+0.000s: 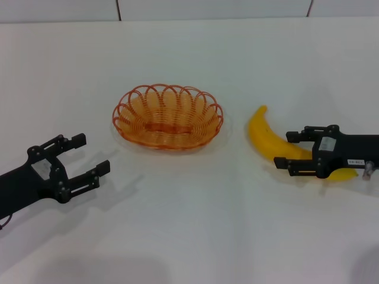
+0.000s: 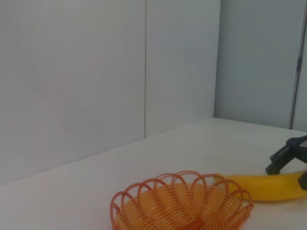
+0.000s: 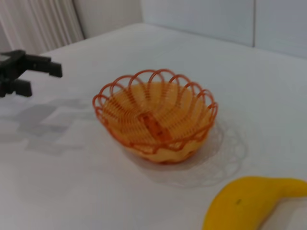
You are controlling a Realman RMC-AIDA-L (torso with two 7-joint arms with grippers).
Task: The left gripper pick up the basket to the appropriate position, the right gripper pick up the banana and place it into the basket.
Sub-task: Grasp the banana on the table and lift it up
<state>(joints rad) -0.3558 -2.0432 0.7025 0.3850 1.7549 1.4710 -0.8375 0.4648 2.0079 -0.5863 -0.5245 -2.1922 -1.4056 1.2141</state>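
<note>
Right gripper (image 1: 283,150), fingers spread and unclenched, straddles the banana (image 1: 266,136) across its long axis; left gripper (image 1: 89,157), released, faces the basket (image 1: 168,116).

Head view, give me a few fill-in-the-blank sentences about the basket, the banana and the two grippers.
1. The basket holds ____.
2. The right gripper has its jaws open around the ____.
3. The left gripper, jaws open, sits on the basket's ____ side, apart from it.
4. The banana lies on the ____, outside the basket.

Missing words: nothing; banana; left; table
</note>
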